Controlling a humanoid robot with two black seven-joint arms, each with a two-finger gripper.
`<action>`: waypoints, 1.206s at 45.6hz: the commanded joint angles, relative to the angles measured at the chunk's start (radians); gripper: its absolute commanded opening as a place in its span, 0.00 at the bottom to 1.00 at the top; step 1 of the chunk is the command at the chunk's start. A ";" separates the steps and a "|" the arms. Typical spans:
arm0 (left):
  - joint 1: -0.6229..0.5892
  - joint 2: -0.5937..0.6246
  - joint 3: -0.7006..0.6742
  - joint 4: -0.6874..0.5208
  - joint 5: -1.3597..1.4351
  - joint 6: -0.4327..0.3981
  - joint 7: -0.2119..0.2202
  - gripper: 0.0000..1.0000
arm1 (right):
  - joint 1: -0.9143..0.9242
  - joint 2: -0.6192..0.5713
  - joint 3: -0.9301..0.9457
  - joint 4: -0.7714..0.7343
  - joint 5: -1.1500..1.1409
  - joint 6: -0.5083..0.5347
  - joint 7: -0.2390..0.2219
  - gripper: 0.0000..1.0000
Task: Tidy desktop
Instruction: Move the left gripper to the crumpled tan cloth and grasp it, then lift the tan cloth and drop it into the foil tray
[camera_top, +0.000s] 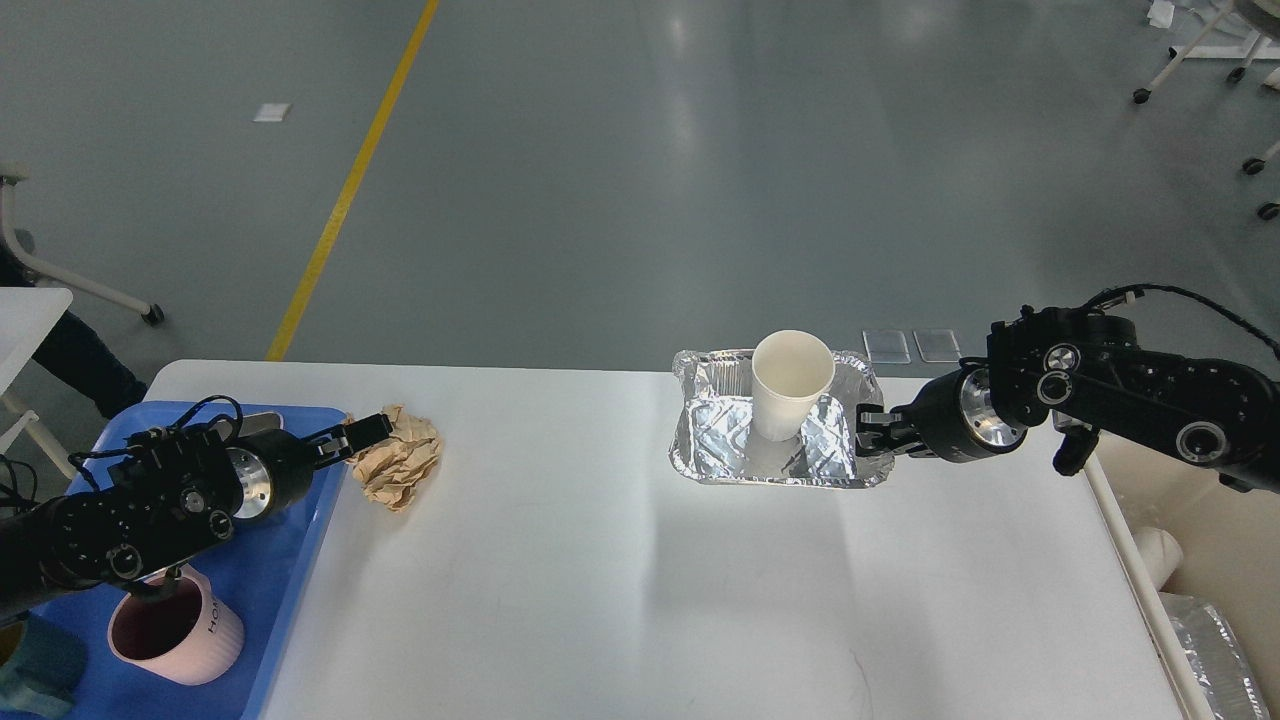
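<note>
The white desktop (620, 580) fills the lower part of the head view. A crumpled brown paper ball (402, 460) lies on it at the left. My left gripper (362, 434) reaches from over the blue tray and its open fingertips are at the ball's left edge. A foil tray (720, 440) sits at the far middle with a white paper cup (790, 382) standing upright in it. My right gripper (872, 430) is at the foil tray's right rim, its two fingers closed; whether they touch the rim is unclear.
A blue plastic tray (270, 580) at the left edge holds a pink mug (180, 632). A cream bin (1180, 560) with foil inside stands below the desktop's right edge. Grey floor with a yellow line lies beyond.
</note>
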 joint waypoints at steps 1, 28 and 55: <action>0.019 -0.033 0.001 0.007 0.014 0.000 0.000 0.84 | -0.001 -0.001 0.011 0.003 0.000 0.001 0.000 0.00; 0.016 -0.036 0.025 0.013 0.035 -0.001 -0.009 0.00 | -0.007 -0.003 0.011 0.003 0.000 0.001 0.000 0.00; -0.130 0.230 0.020 -0.356 0.034 -0.037 -0.035 0.00 | -0.013 0.004 0.006 0.000 -0.001 0.001 0.000 0.00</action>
